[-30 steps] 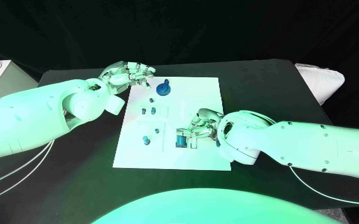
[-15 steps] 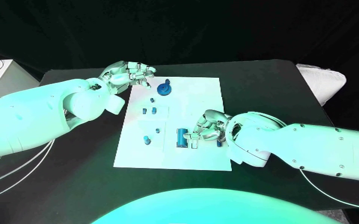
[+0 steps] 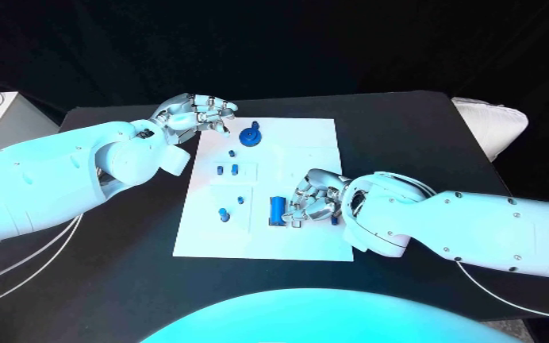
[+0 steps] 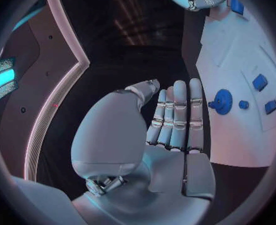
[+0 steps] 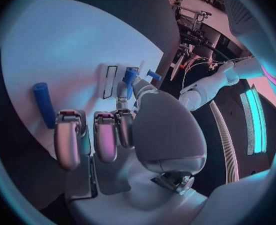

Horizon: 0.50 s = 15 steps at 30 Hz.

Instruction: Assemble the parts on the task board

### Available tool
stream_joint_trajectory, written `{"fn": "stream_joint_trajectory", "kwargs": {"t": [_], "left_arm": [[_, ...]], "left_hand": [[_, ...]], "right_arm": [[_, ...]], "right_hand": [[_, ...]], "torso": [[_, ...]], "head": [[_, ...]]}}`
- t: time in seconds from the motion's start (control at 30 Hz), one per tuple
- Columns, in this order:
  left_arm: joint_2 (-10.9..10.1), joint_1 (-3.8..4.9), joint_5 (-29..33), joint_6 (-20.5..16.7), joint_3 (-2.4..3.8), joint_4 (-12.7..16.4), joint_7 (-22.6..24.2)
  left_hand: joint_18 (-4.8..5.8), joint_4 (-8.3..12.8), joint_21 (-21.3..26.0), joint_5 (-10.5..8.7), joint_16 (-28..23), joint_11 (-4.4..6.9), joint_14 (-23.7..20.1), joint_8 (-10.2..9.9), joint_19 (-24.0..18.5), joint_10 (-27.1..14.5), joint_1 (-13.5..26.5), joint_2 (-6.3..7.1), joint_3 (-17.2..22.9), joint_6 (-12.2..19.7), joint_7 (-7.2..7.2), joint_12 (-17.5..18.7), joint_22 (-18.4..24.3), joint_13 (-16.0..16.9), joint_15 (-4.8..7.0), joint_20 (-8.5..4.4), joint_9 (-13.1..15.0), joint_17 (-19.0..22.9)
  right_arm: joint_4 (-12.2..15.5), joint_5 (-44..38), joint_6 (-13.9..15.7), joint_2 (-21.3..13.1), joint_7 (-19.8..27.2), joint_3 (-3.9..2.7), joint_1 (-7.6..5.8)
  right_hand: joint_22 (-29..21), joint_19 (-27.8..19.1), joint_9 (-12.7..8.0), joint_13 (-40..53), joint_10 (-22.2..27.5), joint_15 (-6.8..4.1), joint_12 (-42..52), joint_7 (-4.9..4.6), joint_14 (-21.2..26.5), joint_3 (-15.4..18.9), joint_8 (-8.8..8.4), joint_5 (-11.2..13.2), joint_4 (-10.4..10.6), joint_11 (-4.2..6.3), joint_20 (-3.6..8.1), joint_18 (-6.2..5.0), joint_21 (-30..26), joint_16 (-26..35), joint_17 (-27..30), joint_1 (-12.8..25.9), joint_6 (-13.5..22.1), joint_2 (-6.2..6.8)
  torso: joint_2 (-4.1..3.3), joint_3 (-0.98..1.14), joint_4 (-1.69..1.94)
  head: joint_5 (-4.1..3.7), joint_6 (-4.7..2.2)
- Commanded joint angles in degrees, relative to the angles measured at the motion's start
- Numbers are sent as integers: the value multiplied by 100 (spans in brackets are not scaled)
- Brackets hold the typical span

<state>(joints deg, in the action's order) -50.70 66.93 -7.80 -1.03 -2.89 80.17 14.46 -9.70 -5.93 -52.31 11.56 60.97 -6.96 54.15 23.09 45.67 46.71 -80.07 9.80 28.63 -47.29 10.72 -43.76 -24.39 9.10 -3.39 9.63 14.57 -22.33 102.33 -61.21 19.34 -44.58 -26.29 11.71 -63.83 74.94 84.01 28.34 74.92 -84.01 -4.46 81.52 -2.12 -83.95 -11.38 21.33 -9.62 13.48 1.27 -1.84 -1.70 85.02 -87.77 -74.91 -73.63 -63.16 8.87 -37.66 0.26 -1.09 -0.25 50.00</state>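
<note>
The white task board [image 3: 300, 140] lies flat in the middle of the black desk [image 3: 412, 132], with small blue parts scattered across it. A round blue gear-like part [image 3: 251, 134] sits near the board's far left corner, a few small blue pieces [image 3: 230, 169] lie in a marked patch below it, and another small piece [image 3: 223, 214] rests nearer the front left.

The left hand [image 3: 194, 113] hovers at the far left corner of the board, just beside the gear-like part — its fingers lie straight and side by side, and it holds nothing.

The right hand [image 3: 311, 198] hovers over the board's near half, fingers curled in. A long blue cylinder [image 3: 277, 210] lies on the board just beside those fingers, apart from them in the right wrist view. Whether the fingers pinch a small piece I cannot tell — blue shows close to the thumb.
</note>
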Motion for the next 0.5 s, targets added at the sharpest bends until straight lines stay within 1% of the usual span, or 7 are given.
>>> {"fn": "stream_joint_trajectory", "kwargs": {"t": [0.03, 0.17, 0.33, 0.5], "left_arm": [[10, 2, 8, 58, 4, 12, 33], [5, 2, 7, 54, 4, 11, 32], [1, 2, 7, 56, 4, 16, 31], [-4, 2, 7, 55, 4, 19, 30]], "left_hand": [[-80, -34, 28, 21, -24, -30, -1, -29, 53, -15, -3, 20, -9, 23, 5, 8, 5, -10, -27, 0, -7, 1], [-80, -34, 28, 21, -24, -30, -1, -29, 53, -15, -3, 20, -9, 23, 5, 8, 5, -10, -27, 0, -7, 1], [-80, -34, 28, 21, -24, -30, -1, -29, 53, -15, -3, 20, -9, 23, 5, 8, 5, -10, -27, 0, -7, 1], [-80, -34, 28, 21, -24, -30, -1, -29, 53, -15, -3, 20, -9, 23, 5, 8, 5, -10, -27, 0, -7, 1]], "right_arm": [[-32, -230, -49, 52, -19, 1, 41], [-55, -252, -41, 102, -81, 1, 70], [-78, -267, -56, 161, -150, 1, 90], [-106, -356, -3, 203, -266, 1, 105]], "right_hand": [[1381, 445, 8, 1026, -294, -52, 48, -10, -531, -51, 33, 29, 0, 51, 37, 74, 29, -19, -1205, -78, -47, -3], [1390, 457, 15, 1044, -308, -60, 77, -2, -535, -72, 61, 45, 29, 58, 44, 81, 64, -30, -1222, -68, -65, -16], [1406, 477, 23, 1077, -332, -68, 129, 8, -545, -91, 95, 52, 84, 68, 53, 94, 125, -57, -1262, -31, -79, -26], [1418, 492, 29, 1101, -349, -74, 167, 22, -554, -114, 122, 45, 115, 78, 59, 103, 170, -80, -1295, -21, -93, -41]], "torso": [[-5, -4, 9], [-4, -4, 8], [-1, -10, 7], [2, -5, 4]], "head": [[2, 0], [6, 0], [8, 0], [11, 0]]}}
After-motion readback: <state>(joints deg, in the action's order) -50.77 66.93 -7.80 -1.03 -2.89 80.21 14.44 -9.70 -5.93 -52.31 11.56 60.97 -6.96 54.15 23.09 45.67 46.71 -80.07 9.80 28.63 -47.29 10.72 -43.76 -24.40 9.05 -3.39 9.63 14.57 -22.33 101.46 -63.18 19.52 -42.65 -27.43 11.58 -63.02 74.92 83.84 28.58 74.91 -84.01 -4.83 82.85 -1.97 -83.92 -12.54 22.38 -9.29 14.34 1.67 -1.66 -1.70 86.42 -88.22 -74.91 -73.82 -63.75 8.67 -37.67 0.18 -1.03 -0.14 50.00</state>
